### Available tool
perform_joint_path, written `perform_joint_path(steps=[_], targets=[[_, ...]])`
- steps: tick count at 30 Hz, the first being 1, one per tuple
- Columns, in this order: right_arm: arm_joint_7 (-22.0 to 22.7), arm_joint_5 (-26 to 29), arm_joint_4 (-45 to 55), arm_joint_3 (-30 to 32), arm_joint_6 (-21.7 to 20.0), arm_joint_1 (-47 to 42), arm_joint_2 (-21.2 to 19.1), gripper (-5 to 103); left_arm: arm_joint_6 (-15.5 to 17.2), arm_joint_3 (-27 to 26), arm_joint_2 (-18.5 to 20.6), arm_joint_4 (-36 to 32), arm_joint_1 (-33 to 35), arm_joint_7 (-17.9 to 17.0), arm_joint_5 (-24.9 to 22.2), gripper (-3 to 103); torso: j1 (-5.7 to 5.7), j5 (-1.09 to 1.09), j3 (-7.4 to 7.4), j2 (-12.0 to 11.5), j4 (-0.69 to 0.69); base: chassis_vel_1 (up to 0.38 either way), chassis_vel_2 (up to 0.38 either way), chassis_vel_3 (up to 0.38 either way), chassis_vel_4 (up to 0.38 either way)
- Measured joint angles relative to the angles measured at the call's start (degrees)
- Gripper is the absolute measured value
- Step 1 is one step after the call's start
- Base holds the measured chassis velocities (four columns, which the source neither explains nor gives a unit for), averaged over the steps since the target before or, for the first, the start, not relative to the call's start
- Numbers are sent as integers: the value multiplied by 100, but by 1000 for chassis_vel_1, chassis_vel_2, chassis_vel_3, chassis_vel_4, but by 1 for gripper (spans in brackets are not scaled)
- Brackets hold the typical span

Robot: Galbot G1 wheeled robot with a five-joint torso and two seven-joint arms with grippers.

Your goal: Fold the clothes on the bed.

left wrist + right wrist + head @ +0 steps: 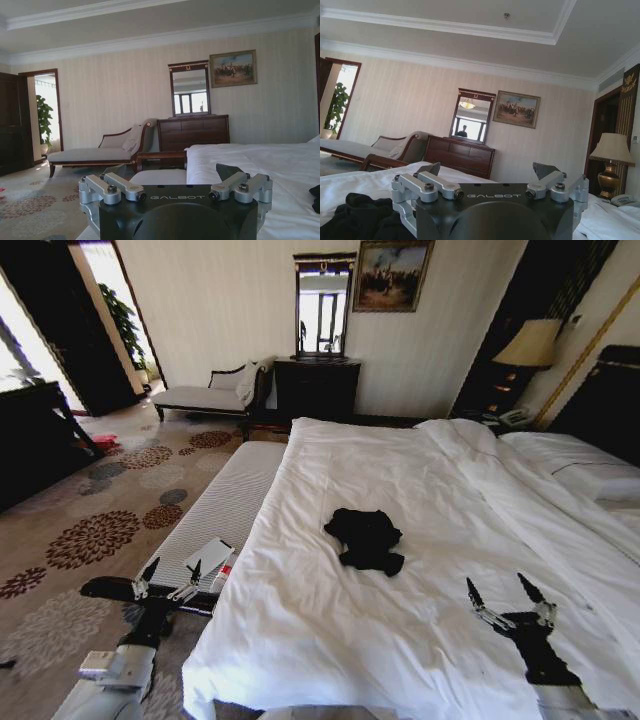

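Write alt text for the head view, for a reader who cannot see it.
A small crumpled black cotton T-shirt lies mid-way on a very large white-duvet bed. The open left gripper hovers over the white-cushioned bench beside the bed; the open right gripper hovers over the duvet.

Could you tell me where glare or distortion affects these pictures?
Head view: window light at the left edge is blown out, and wide-angle distortion bows the bed around the black T-shirt. Left wrist view: the doorway glows brightly. Right wrist view: the T-shirt is a dark, featureless mass.
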Motion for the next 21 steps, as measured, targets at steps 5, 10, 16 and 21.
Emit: perform_joint_path(steps=[5, 10, 16, 21], targets=[[20, 15, -1, -32, 91, 19, -15, 100, 23, 10, 9, -7, -16, -15, 2, 100, 1, 5, 1, -1, 2, -132, -164, 133, 172], [39, -20, 103, -73, 67, -3, -51, 100, 66, 25, 20, -22, -69, -47, 12, 100, -3, 1, 0, 1, 0, -94, -99, 50, 85], [218, -234, 359, -162, -124, -54, -144, 100, 85, 24, 24, -12, -102, -67, 9, 100, 1, 0, 1, 0, -2, 0, 0, 0, 0], [455, -286, 638, -311, -499, -63, -306, 100, 163, 37, 26, -17, -148, -130, 8, 100, -1, 2, 0, 0, 2, 0, 0, 0, 0]])
